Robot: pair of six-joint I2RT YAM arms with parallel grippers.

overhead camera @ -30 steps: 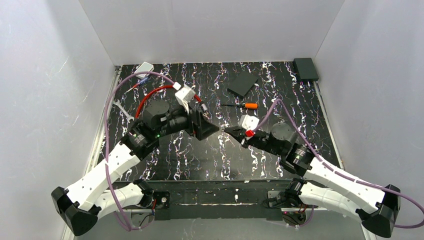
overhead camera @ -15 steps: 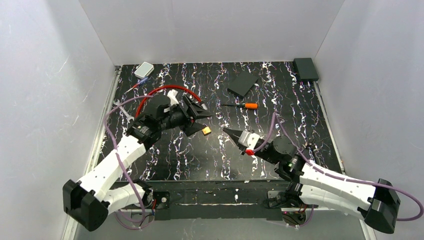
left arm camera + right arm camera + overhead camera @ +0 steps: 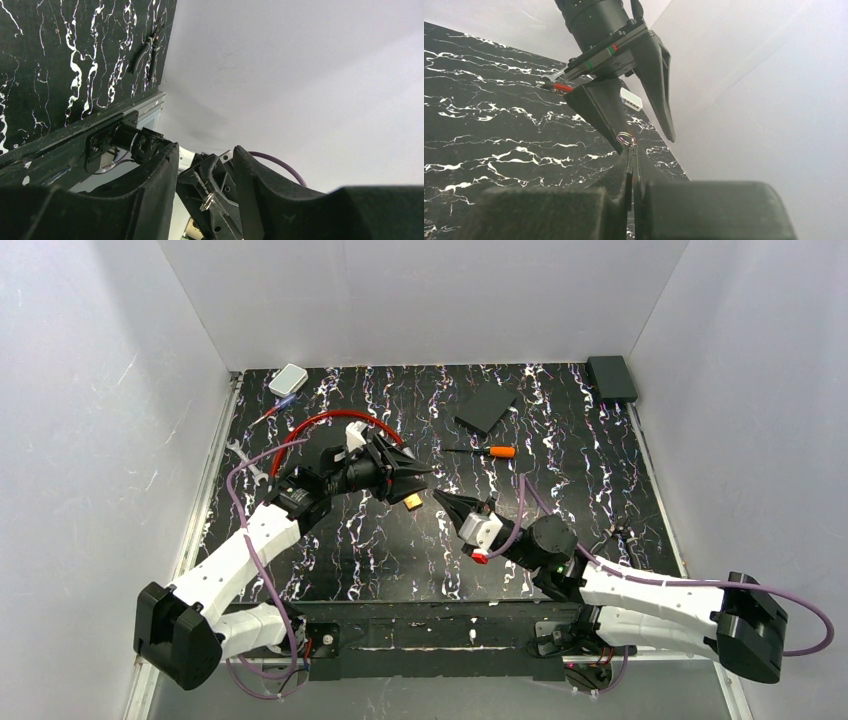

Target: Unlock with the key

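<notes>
My right gripper (image 3: 441,499) is shut on the key. Only its silvery ring (image 3: 625,138) sticks out past the fingertips, and it also shows in the left wrist view (image 3: 206,201). My left gripper (image 3: 418,488) is partly open and faces the right one, its fingers apart in the right wrist view (image 3: 644,140). The small brass padlock (image 3: 412,501) lies on the table, well below the left gripper. It is hidden in both wrist views. The red cable loop (image 3: 330,421) curves behind the left arm.
An orange-handled screwdriver (image 3: 492,451) and a flat black box (image 3: 486,407) lie behind the grippers. A black box (image 3: 611,377) sits in the back right corner and a small white box (image 3: 288,379) at the back left. A wrench (image 3: 245,460) lies at the left edge, pliers (image 3: 612,535) at the right.
My left gripper has gone from wide open to partly closed and the brass padlock now shows on the table below it. My right gripper moved slightly left with the key.
</notes>
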